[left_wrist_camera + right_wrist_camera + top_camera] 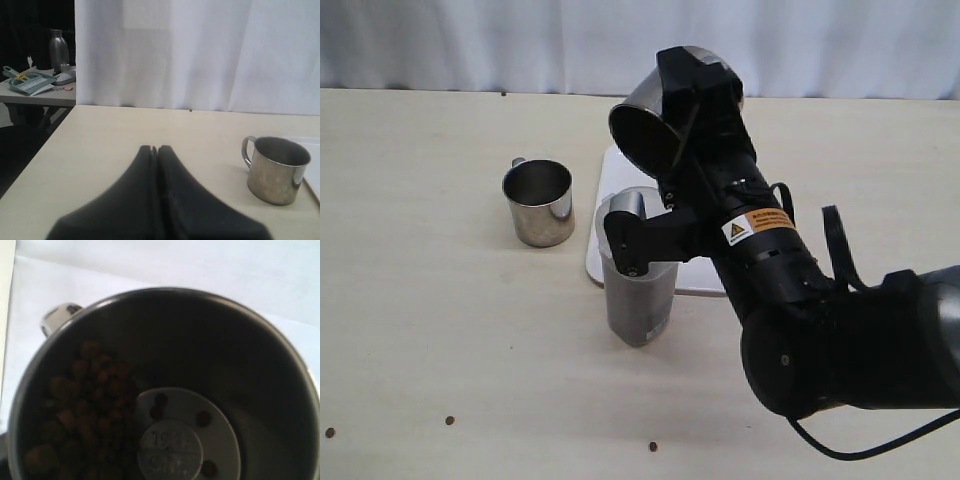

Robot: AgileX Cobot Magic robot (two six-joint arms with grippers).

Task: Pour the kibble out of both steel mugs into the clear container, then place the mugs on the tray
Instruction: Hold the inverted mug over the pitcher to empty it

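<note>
Tipping mug (pixel 642 128) over one container (pixel 640 295)
Right gripper (pixel 695 100) clasps it; left gripper (pixel 154 150) pinched shut; second mug (pixel 538 203) beside tray (pixel 618 168); three loose pellets (pixel 450 420), seemingly.

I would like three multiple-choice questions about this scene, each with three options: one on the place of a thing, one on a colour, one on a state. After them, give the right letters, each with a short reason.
1. Where is the standing mug?
A. On the tray.
B. Inside the clear container.
C. Upright on the table, beside the clear container.

2. What colour is the tray?
A. White.
B. Red.
C. Black.

3. How is the held mug in the right gripper?
A. Upright and filled to the rim.
B. Tilted, lifted off the table, with kibble inside.
C. Lying empty on the table.

Answers:
1 C: the exterior view shows it on bare table, left of the container.
2 A: its visible parts are white.
3 B: its mouth faces sideways, and the right wrist view shows pellets inside.
</note>
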